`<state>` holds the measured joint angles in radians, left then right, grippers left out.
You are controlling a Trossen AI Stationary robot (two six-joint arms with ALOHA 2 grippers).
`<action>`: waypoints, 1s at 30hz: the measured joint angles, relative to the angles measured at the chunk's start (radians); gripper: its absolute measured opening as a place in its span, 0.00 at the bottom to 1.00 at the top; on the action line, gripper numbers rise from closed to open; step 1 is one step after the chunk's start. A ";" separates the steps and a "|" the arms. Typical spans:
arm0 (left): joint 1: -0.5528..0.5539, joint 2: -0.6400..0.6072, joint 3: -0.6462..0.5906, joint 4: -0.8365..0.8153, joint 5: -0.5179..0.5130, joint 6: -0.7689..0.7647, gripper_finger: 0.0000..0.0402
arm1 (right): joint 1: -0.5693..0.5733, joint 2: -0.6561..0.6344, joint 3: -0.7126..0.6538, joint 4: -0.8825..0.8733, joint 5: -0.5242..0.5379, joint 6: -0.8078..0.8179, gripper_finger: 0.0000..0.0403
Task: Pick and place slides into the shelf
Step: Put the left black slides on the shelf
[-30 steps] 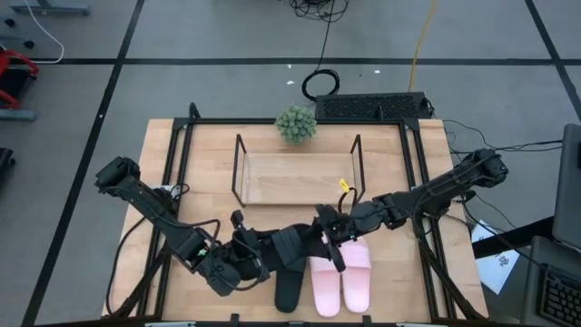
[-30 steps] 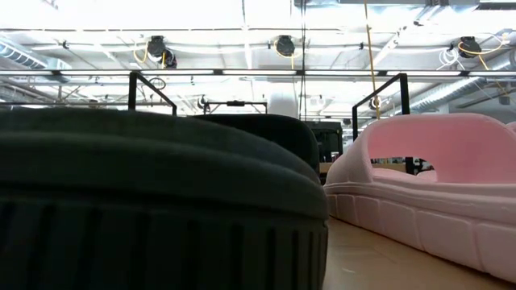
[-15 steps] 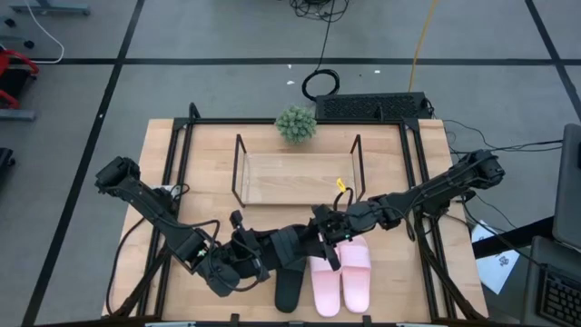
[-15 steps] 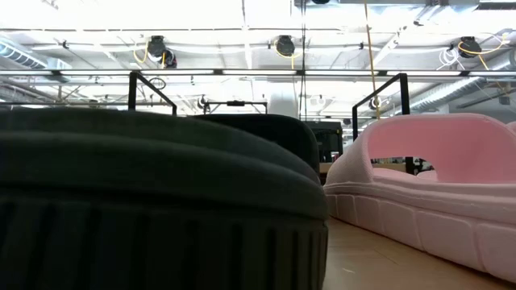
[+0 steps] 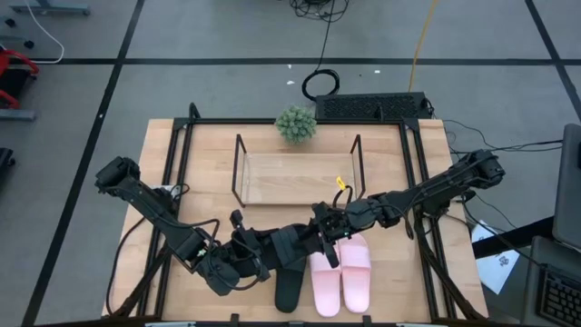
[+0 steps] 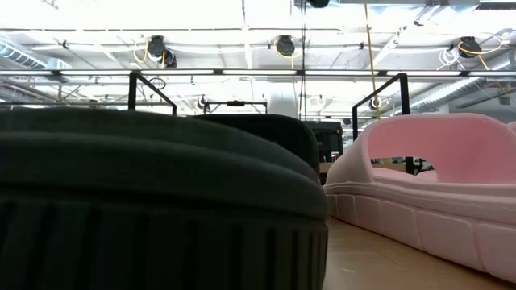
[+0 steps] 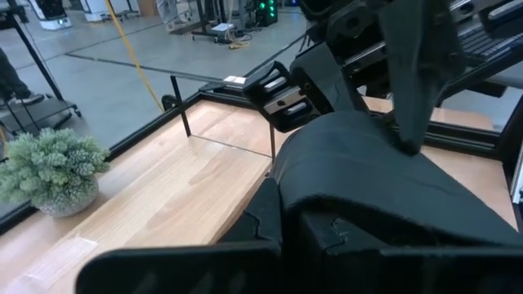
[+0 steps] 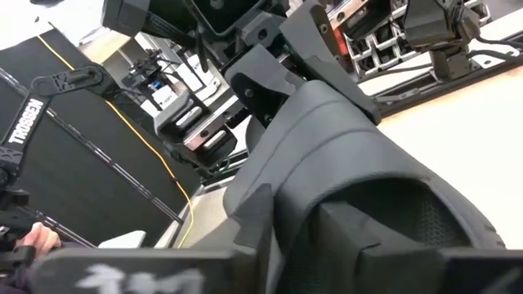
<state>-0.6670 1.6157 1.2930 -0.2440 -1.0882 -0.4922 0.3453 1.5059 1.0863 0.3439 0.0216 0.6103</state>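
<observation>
One black slide (image 5: 292,243) is up in the air near the table's front, between my two grippers. My left gripper (image 5: 265,252) is shut on its left end. My right gripper (image 5: 324,238) comes in from the right and is closing on its other end. The second black slide (image 5: 289,291) lies flat on the table below, filling the foreground of the low view (image 6: 153,201). The pink pair (image 5: 342,282) lies soles down just right of it. The shelf (image 5: 295,180) stands behind them with its wooden board bare. My left gripper holds the black slide by the end that faces the table's left (image 7: 282,204), pinched between the two fingers, which come nearly level from the left. The slide is lifted clear of the table. My right gripper has the slide's right end between its fingers, coming level from the table's right. One finger (image 7: 409,82) lies against the top of the wide strap (image 7: 404,151); the other is hidden behind the slide.
A small potted plant (image 5: 296,123) stands at the far edge behind the shelf. A black frame (image 5: 178,182) borders the table top. A small yellow tag (image 5: 343,184) sits by the shelf's right end frame. Bare wood lies left of the shelf.
My right gripper has drawn its fingers together on the black slide's right end while edging slightly toward my left gripper. The slide has stayed lifted in the same place.
</observation>
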 joint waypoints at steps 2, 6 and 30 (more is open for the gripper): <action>0.000 0.000 0.000 0.009 0.000 0.013 0.00 | -0.003 0.000 0.000 0.000 -0.004 -0.002 0.09; 0.000 0.000 0.000 0.011 0.006 0.013 0.00 | -0.003 0.000 0.000 -0.009 -0.006 -0.016 0.02; -0.014 0.001 0.001 -0.022 0.070 0.012 0.10 | -0.006 -0.106 0.002 -0.260 0.008 0.029 0.00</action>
<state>-0.6810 1.6165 1.2939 -0.2658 -1.0187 -0.4797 0.3397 1.4001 1.0878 0.0842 0.0298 0.6398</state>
